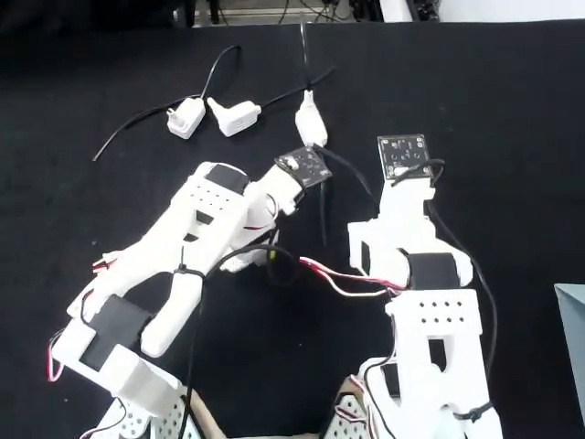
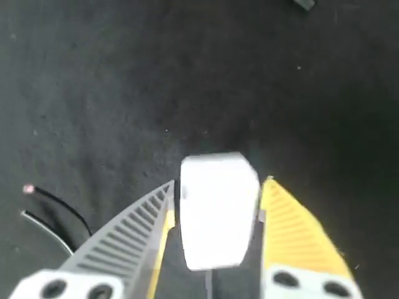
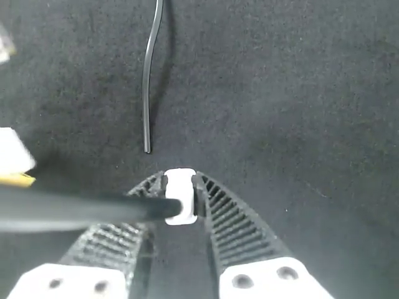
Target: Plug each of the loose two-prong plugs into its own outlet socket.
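My left gripper (image 2: 215,190) is opening around a broad white connector block (image 2: 218,212), one grey finger and one yellow finger at its sides. From above, that connector (image 1: 311,121) lies mid-table with its black cable running back towards my left arm. My right gripper (image 3: 181,184) is shut on a small white plug (image 3: 181,196), whose black cable leads off sideways. In the high view the right arm's white body (image 1: 403,155) covers that gripper. Two loose white plugs (image 1: 186,117) (image 1: 236,115) with thin black cables lie to the far left.
The table is covered with black cloth (image 1: 494,101). A loose black cable end (image 3: 148,93) lies ahead of my right gripper. Red and white wires (image 1: 338,279) run between the two arms. A teal object (image 1: 572,320) sits at the right edge.
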### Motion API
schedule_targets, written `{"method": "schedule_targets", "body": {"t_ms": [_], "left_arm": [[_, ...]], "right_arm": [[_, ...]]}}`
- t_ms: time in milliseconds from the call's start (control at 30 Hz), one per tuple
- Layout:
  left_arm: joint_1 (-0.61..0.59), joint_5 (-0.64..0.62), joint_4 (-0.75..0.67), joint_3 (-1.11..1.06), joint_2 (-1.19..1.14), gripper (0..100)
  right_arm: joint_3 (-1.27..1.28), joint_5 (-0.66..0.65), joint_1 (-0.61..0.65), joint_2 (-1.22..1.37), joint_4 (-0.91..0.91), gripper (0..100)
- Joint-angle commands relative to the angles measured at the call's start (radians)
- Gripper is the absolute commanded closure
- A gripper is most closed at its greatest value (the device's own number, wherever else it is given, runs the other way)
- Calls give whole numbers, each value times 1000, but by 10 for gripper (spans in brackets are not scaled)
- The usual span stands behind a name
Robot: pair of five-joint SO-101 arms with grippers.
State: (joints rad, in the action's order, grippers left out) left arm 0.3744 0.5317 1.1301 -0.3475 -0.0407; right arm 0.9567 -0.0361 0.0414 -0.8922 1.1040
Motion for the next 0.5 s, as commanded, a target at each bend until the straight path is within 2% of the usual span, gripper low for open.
{"method": "schedule_targets", "body": {"t_ms": [0, 200, 333, 467], "left_arm": [[-4, -69, 25, 24, 46, 751], [-28, -75, 98, 56, 172, 752], [-122, -169, 103, 41, 281, 759], [-220, -241, 101, -42, 397, 815]], "right_arm": [[-4, -5, 5, -16, -3, 986], [-4, -5, 5, -16, -3, 986], [-4, -5, 9, -16, -2, 986], [-4, -5, 12, -16, -3, 986]]}}
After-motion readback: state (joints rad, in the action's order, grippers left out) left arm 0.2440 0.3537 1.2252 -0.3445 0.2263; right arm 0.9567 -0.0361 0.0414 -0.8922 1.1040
